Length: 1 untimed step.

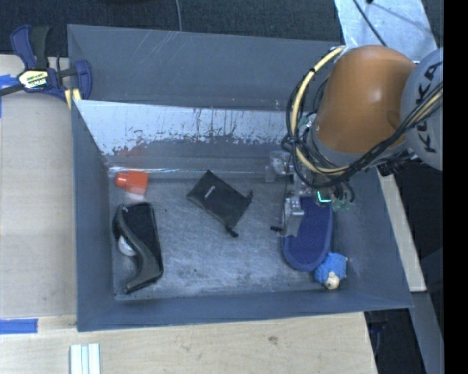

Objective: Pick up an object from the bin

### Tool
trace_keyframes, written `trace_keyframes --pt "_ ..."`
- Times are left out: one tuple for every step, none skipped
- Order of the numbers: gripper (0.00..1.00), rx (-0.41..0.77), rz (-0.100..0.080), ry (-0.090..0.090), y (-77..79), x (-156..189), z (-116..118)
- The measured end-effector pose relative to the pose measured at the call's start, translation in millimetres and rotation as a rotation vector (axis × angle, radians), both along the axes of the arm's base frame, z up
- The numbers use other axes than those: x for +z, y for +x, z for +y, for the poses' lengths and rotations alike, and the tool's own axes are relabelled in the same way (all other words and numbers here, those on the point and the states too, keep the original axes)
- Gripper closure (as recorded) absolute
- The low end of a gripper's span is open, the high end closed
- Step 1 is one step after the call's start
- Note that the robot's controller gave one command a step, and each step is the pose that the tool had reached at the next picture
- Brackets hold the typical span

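Several loose things are lying in the scuffed grey bin (210, 259). The end effector (294, 209) is hovering at the blue oval pad (312, 240) (right side); its grip cannot be told.

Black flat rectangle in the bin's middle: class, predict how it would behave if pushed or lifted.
The black rectangle looks like a drawstring pouch, so it is probably soft. Lying flat on the bin floor, it would likely slide, not roll. It looks thin, so perhaps light.
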State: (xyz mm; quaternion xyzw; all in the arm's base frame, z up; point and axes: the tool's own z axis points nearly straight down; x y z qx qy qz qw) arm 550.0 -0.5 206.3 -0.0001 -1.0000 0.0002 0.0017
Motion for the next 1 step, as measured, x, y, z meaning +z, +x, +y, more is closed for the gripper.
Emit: trace_keyframes --pt "0.00 -0.105 -0.003 0.000 70.1 -140.4 28.8"
